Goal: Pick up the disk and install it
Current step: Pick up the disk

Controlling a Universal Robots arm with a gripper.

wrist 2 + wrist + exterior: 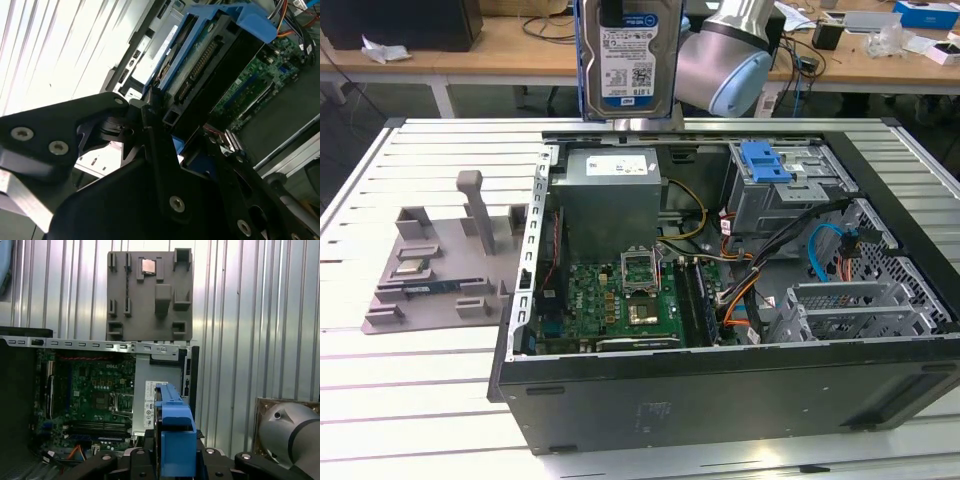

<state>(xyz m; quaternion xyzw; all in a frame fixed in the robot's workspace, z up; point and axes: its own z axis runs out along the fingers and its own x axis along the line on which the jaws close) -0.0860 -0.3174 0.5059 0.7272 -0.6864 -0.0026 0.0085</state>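
Disk point(626, 55) upright, silver-grey, white-and-blue label, blue bracket; gripper point(175, 131) clamped on it, seemingly by bracket edges.

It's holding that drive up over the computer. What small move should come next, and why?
Probably a level sideways slide toward the exterior view's right. The claw grips the disk upright above the power supply, while the blue-tabbed drive cage sits further to that side, so the disk is not yet over it.

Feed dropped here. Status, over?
Pincer shut on disk. Disk upright, aloft over the open computer case. Blue cable beside the drive cage.
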